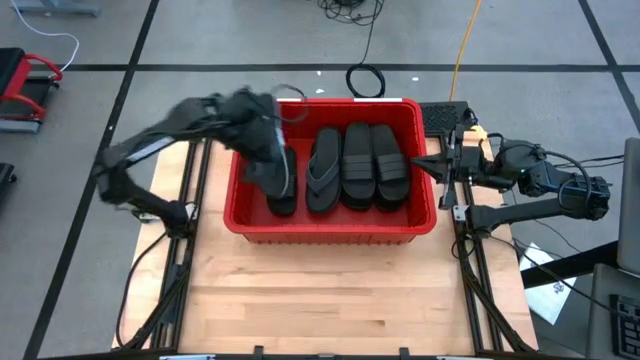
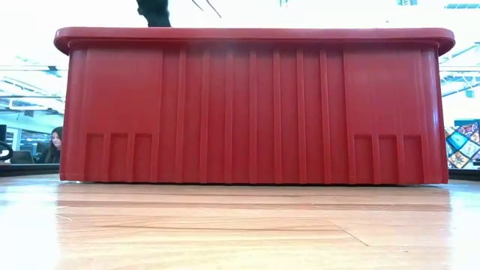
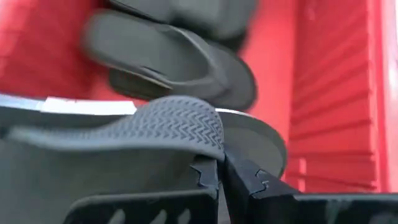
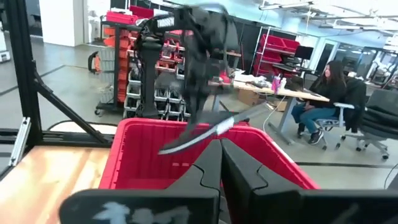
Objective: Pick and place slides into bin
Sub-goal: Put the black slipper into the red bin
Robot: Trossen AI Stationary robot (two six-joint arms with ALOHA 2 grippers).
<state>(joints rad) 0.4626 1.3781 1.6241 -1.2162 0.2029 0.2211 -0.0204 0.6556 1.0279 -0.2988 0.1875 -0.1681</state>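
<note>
Holding a ribbed-band slide by its edge, the left gripper hangs over the left part of the red bin, its fingers clamped on the sandal, which hangs tilted above the rim as the right wrist view shows it from across the table. The step in hand looks like lowering this one into the free space on the bin's left side. To do it well, the arm should bring the slide low and level before letting go, so it lands flat beside the others and does not catch the bin's left wall or tip onto the thong sandal next to it (a drop from height would likely leave it leaning). The right gripper waits just outside the bin's right wall with its fingers together, holding nothing. Counting from above: one bin; three sandals lie side by side in its middle and right, one thong-strap and two with wide bands; a dark shape under the left gripper may be another, though I cannot tell it apart from the one being carried. No sandals show on the wooden table outside the bin.
</note>
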